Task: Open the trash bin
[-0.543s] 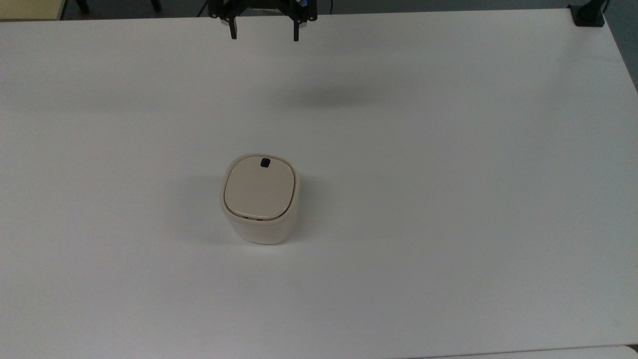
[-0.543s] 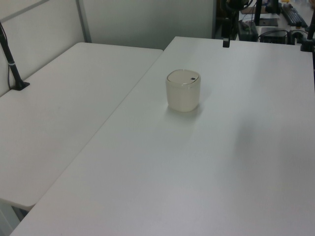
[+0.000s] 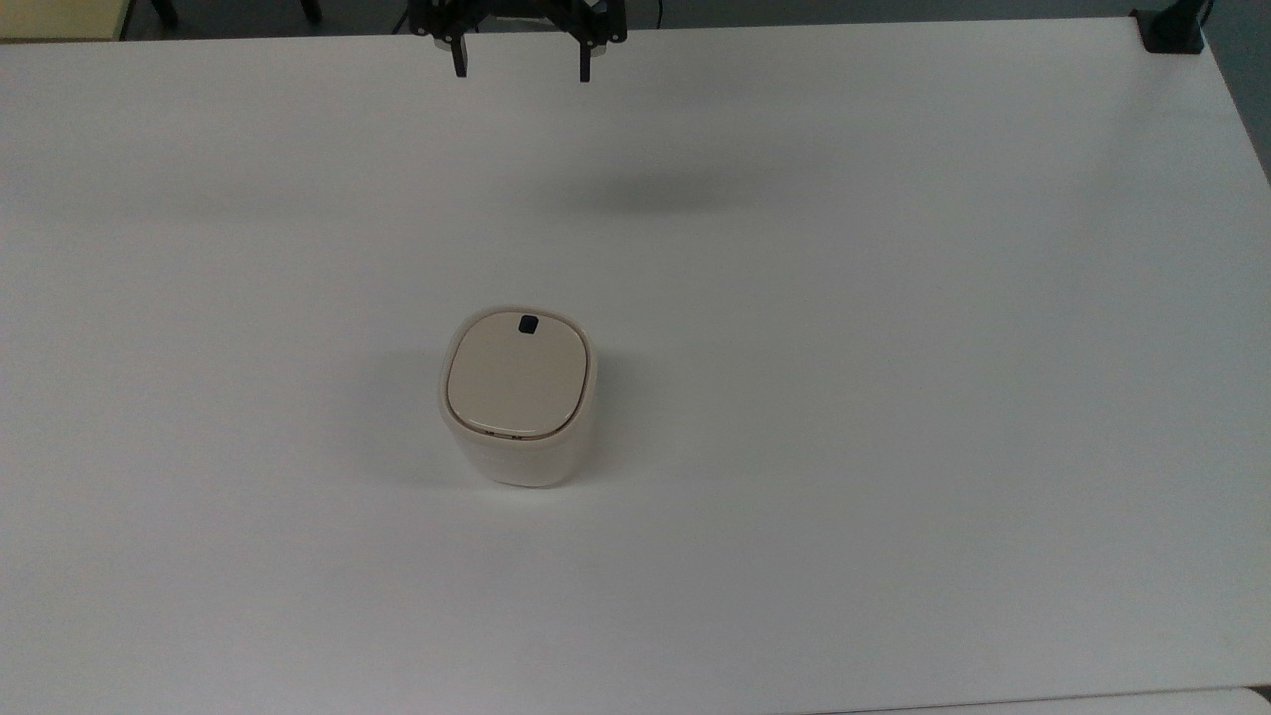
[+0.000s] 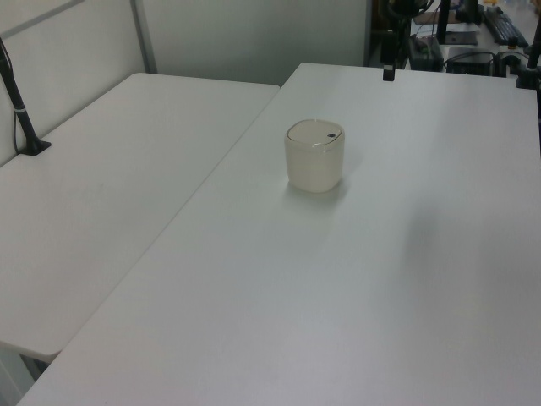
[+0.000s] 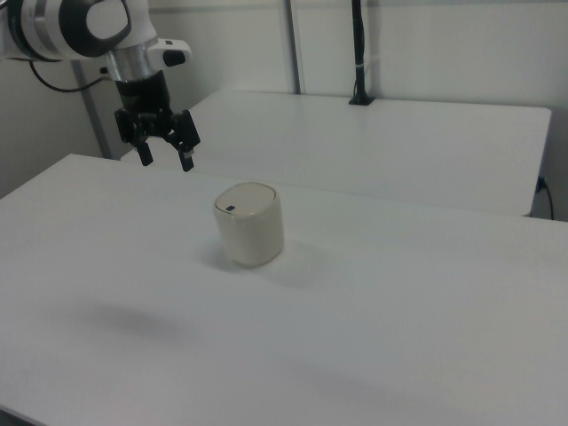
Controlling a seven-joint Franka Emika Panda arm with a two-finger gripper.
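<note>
The trash bin is a small cream-white rounded-square tub standing upright near the middle of the white table. Its flat beige lid lies shut, with a small black square button near the far edge. I also see the trash bin in the left view and the trash bin in the right view. My gripper hangs open in the air at the top view's upper edge, well away from the bin. In the right view the gripper is up and to the left of the bin, holding nothing.
A second white table adjoins on the left view's left, with a black pole clamp on it. Another black clamp sits on the table's corner at the top view's upper right. The gripper's shadow falls on the table.
The gripper has not moved. The bin has not moved and its lid stays shut.
</note>
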